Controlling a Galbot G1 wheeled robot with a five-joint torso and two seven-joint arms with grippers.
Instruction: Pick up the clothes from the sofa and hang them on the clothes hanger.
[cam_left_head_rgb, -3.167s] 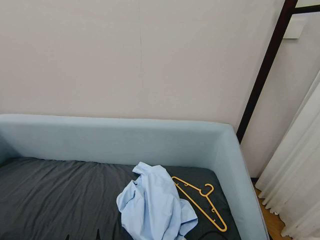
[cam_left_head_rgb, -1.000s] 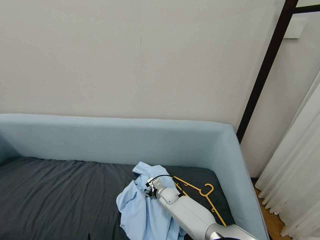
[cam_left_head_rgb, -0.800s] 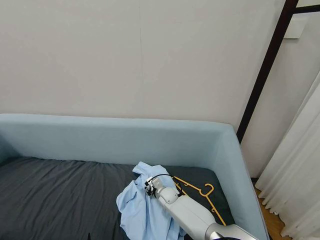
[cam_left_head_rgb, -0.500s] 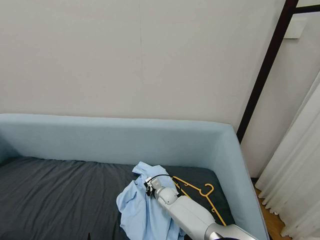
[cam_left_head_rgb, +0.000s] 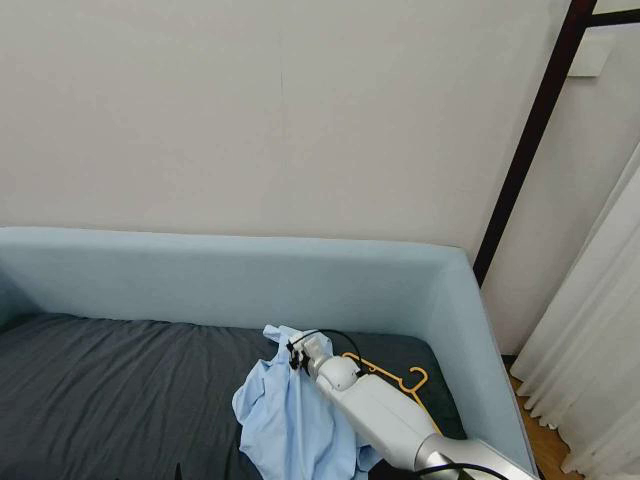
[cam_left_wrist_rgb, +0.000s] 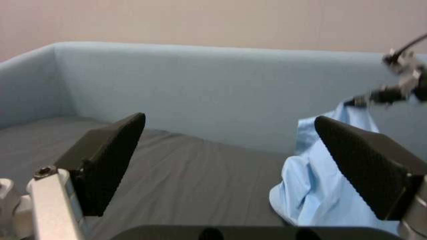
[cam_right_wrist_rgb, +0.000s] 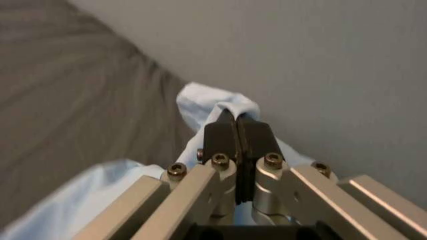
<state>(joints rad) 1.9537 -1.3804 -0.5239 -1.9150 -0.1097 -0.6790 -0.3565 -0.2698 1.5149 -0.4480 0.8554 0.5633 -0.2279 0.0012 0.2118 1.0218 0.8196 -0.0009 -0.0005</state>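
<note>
Light-blue crumpled fabric shirt (cam_left_head_rgb: 285, 425) heaped on dark-grey seat cover (cam_left_head_rgb: 110, 390) of pale-blue upholstered sofa (cam_left_head_rgb: 250, 285); head view, approx 6 o'clock in frame. At shirt's 3 o'clock, flat on seat, orange plastic clothes hanger (cam_left_head_rgb: 410, 385), partly hidden by white right arm (cam_left_head_rgb: 385, 425). At shirt's 12 o'clock edge, right gripper (cam_left_head_rgb: 292, 352) pinching topmost fold, prob. collar area; fold drawn up into a small peak.

Left wrist view: left gripper (cam_left_wrist_rgb: 230, 125) spread wide, nothing between fingers, well above seat, apart from shirt (cam_left_wrist_rgb: 313, 170). Farther off, right gripper (cam_left_wrist_rgb: 400, 85) at shirt's high point.

Right wrist view: right gripper (cam_right_wrist_rgb: 236, 125) clamped tight on thin fold of shirt (cam_right_wrist_rgb: 220, 100), cloth bunched just past pad tips.

Handling, as a judgement: light, soft, limp; no shape of its own, likely to drape & swing under a single pinch. Thin smooth weave, so some risk of slipping out of a shallow bite. Deeper bite on collar or shoulder seam prob. safer, w/ 2nd hold at other shoulder to spread for hanger.
</note>
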